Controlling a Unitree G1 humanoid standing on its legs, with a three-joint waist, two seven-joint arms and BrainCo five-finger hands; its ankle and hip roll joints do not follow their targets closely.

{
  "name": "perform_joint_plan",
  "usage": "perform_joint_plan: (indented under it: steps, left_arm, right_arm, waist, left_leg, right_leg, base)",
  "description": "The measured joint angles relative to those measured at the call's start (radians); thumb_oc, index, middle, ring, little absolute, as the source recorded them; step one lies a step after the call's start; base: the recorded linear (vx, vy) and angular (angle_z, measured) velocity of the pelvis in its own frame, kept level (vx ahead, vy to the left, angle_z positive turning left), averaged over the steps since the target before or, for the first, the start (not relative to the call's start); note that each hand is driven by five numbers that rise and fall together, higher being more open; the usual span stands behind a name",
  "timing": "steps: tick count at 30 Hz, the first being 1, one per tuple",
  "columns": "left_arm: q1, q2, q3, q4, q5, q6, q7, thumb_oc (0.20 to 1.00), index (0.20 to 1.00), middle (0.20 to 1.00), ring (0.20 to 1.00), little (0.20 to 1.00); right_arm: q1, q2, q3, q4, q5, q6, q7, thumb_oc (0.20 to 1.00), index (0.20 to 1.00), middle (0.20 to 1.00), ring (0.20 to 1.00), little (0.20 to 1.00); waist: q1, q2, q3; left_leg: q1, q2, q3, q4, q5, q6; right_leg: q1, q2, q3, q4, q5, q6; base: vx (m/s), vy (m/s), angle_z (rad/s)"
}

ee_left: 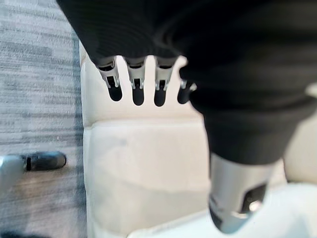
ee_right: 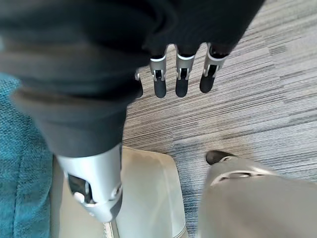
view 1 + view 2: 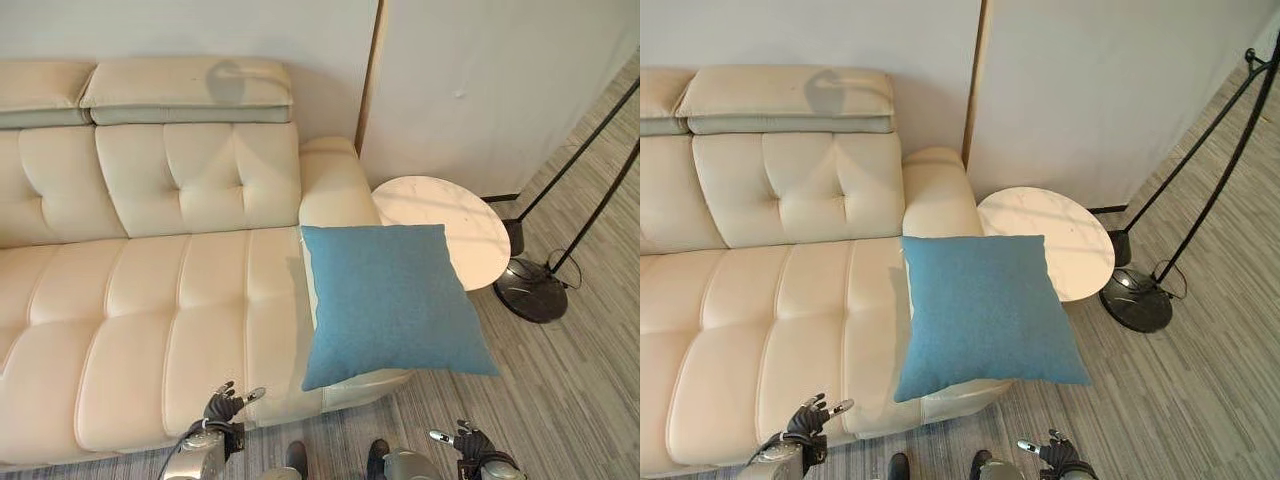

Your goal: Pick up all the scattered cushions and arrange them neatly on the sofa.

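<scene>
A square blue cushion (image 3: 390, 300) lies flat over the right end of the cream leather sofa (image 3: 150, 300). It rests on the seat and low armrest, and its right side hangs out past the sofa's edge. My left hand (image 3: 225, 405) is low by the seat's front edge, left of the cushion, open and empty, with its fingers (image 1: 137, 84) straight above the sofa's front. My right hand (image 3: 470, 442) hangs over the floor below the cushion's right corner, open with nothing in it. Its fingers (image 2: 181, 74) are straight above the carpet, and the blue cushion (image 2: 20, 163) shows beside it.
A round white side table (image 3: 450, 225) stands against the sofa's right arm, partly under the cushion. A black floor lamp's base (image 3: 530, 290) and slanted poles stand to the right of it. Grey striped carpet (image 3: 560, 400) covers the floor. The wall is behind.
</scene>
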Motion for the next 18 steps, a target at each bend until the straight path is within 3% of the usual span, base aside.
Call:
perform_joint_plan:
  steps: [2,3,4,6,8,11,12,15,18]
  left_arm:
    - [-0.029,-0.006,0.018,0.055,-0.013,-0.002,0.003,1.0,1.0,1.0,1.0,1.0]
    - [-0.025,-0.006,0.034,0.058,-0.022,-0.003,0.009,1.0,1.0,1.0,1.0,1.0]
    - [-0.015,-0.005,0.064,0.058,-0.042,-0.01,0.013,1.0,1.0,1.0,1.0,1.0]
    - [-0.002,-0.025,0.073,0.091,-0.07,-0.012,0.019,1.0,1.0,1.0,1.0,1.0]
    - [-0.003,-0.032,0.079,0.104,-0.087,-0.012,0.019,1.0,1.0,1.0,1.0,1.0]
    - [-0.019,-0.03,0.113,0.113,-0.128,-0.013,0.012,1.0,1.0,1.0,1.0,1.0]
    - [-0.034,-0.007,0.118,0.118,-0.155,-0.009,0.009,1.0,1.0,1.0,1.0,1.0]
    - [-0.106,0.051,0.149,0.122,-0.203,-0.016,0.013,1.0,1.0,1.0,1.0,1.0]
    - [-0.161,0.095,0.148,0.121,-0.254,-0.035,0.028,1.0,1.0,1.0,1.0,1.0]
  right_arm:
    - [-0.012,0.005,-0.032,0.079,0.002,0.0,-0.008,1.0,1.0,1.0,1.0,1.0]
    - [-0.013,0.006,-0.041,0.104,0.004,0.006,-0.016,1.0,1.0,1.0,1.0,1.0]
    - [0.005,0.008,-0.048,0.126,0.015,0.009,-0.026,1.0,1.0,1.0,1.0,1.0]
    - [0.014,-0.015,-0.085,0.197,0.033,0.009,-0.033,1.0,1.0,1.0,1.0,1.0]
    - [0.018,-0.033,-0.114,0.208,0.041,0.01,-0.035,1.0,1.0,1.0,1.0,1.0]
    - [-0.001,-0.141,-0.168,0.233,0.041,0.019,-0.034,1.0,1.0,1.0,1.0,1.0]
    - [-0.027,-0.214,-0.193,0.236,0.044,0.042,-0.021,1.0,1.0,1.0,1.0,1.0]
    - [-0.085,-0.419,-0.237,0.201,0.042,0.052,-0.036,1.0,1.0,1.0,1.0,1.0]
    - [-0.16,-0.492,-0.231,0.115,0.042,0.044,-0.052,1.0,1.0,1.0,1.0,1.0]
  waist:
    - [0.0,0.0,-0.004]
    - [-0.004,-0.006,-0.007]
    - [-0.012,-0.025,-0.019]
    - [-0.017,0.007,-0.034]
    - [-0.019,0.014,-0.039]
    - [-0.025,0.028,-0.055]
    - [-0.029,0.031,-0.061]
    - [-0.043,0.033,-0.079]
    - [-0.052,0.029,-0.079]
  left_leg:
    - [0.002,0.004,-0.026,0.0,-0.002,-0.013]
    - [0.006,0.002,-0.033,-0.001,-0.004,-0.021]
    - [0.02,-0.015,-0.044,-0.001,-0.007,-0.036]
    - [0.039,0.025,-0.049,-0.008,-0.027,-0.078]
    - [0.04,0.045,-0.051,-0.008,-0.027,-0.088]
    - [0.037,0.087,-0.051,-0.007,-0.032,-0.105]
    - [0.029,0.093,-0.051,-0.008,-0.032,-0.109]
    - [-0.003,0.105,-0.047,-0.007,-0.019,-0.121]
    - [-0.015,0.108,-0.042,-0.008,-0.013,-0.126]
  right_leg:
    - [0.035,0.021,0.098,-0.148,0.062,0.016]
    - [0.041,0.013,0.094,-0.148,0.087,0.022]
    - [0.053,0.001,0.087,-0.148,0.152,0.003]
    - [0.081,0.035,0.071,-0.149,0.157,-0.019]
    - [0.083,0.055,0.069,-0.149,0.152,-0.026]
    - [0.08,0.093,0.057,-0.148,0.14,-0.049]
    - [0.075,0.097,0.045,-0.149,0.135,-0.064]
    - [0.037,0.109,0.045,-0.149,0.141,-0.067]
    - [0.024,0.112,0.045,-0.149,0.147,-0.07]
  base:
    - [0.14,-0.199,0.32]
    - [0.2,-0.294,0.51]
    - [0.16,-0.247,0.37]
    - [0.16,-0.241,0.12]
    - [0.08,-0.146,0.02]
    - [0.11,-0.236,0.0]
    - [0.04,-0.092,0.06]
    - [0.04,-0.079,-0.01]
    - [0.03,-0.029,-0.04]
